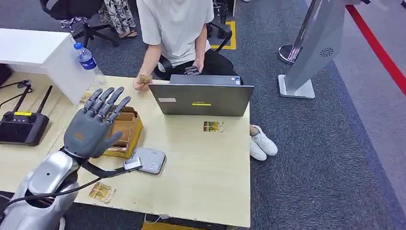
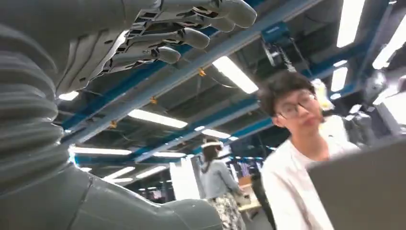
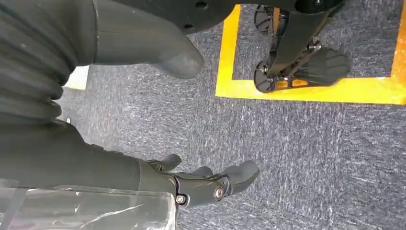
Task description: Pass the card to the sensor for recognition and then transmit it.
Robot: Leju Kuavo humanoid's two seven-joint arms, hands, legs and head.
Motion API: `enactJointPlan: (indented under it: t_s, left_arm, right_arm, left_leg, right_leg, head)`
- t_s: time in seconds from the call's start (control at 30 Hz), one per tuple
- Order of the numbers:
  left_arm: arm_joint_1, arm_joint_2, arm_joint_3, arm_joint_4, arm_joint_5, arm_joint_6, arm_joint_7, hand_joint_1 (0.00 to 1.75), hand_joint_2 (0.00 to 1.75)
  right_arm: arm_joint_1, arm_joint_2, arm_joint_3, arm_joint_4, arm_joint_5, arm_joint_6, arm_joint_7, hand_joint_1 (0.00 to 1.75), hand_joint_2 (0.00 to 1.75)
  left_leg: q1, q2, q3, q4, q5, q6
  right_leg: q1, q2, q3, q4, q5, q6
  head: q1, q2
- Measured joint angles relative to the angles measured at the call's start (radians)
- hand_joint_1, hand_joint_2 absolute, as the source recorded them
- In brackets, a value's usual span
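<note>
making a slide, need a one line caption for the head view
Left hand raised open above the cardboard box, the grey sensor beside it and a card lying near the laptop.

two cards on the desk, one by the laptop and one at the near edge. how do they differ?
The card by the laptop lies square to the table edge, in open space right of the grey sensor pad. The near-edge card lies skewed, under the left arm and its cable. The first shows a darker print; the second looks paler, golden. Both lie flat, untouched; the left hand is raised, empty.
</note>
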Motion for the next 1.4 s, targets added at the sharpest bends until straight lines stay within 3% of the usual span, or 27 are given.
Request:
enactJointPlan:
  t_s: [0.23,0.4,0.63,0.93,1.4]
  left_arm:
    - [0.072,0.023,0.006,0.038,-0.003,0.04,-0.021,0.0,1.75]
    - [0.097,0.015,0.032,0.097,-0.021,0.065,0.003,0.0,1.75]
    - [0.12,-0.022,0.12,0.236,-0.04,0.053,0.063,0.0,1.75]
    - [0.117,-0.065,0.188,0.383,-0.038,0.057,0.073,0.0,1.75]
    - [0.083,-0.136,0.209,0.467,-0.056,0.095,0.047,0.0,1.75]
  right_arm:
    - [0.0,-0.007,-0.006,0.0,0.011,0.007,0.001,0.0,1.75]
    - [0.0,-0.009,-0.008,0.0,0.014,0.008,0.002,0.0,1.75]
    - [0.001,-0.01,-0.009,0.0,0.018,0.01,0.011,0.0,1.75]
    - [0.0,-0.014,-0.009,0.0,0.026,0.012,0.018,0.0,1.75]
    - [-0.001,-0.014,-0.009,0.0,0.044,0.011,0.023,0.0,1.75]
  left_leg:
    - [0.0,0.0,0.0,0.0,0.0,0.0]
    - [0.0,0.0,0.0,0.0,0.0,0.0]
    - [0.0,0.0,0.0,0.0,0.0,0.0]
    - [0.0,0.0,0.0,0.0,0.0,0.0]
    - [0.0,0.0,0.0,0.0,0.0,0.0]
  right_leg:
    - [0.0,0.0,0.0,0.0,0.0,0.0]
    - [0.0,0.0,0.0,0.0,0.0,0.0]
    - [0.0,0.0,0.0,0.0,0.0,0.0]
    - [0.0,0.0,0.0,0.0,0.0,0.0]
    - [0.0,-0.001,0.0,0.0,0.001,0.0]
  head:
    - [0.0,0.0]
    - [0.0,0.0]
    - [0.0,0.0]
    - [0.001,0.0]
    - [0.001,0.0]
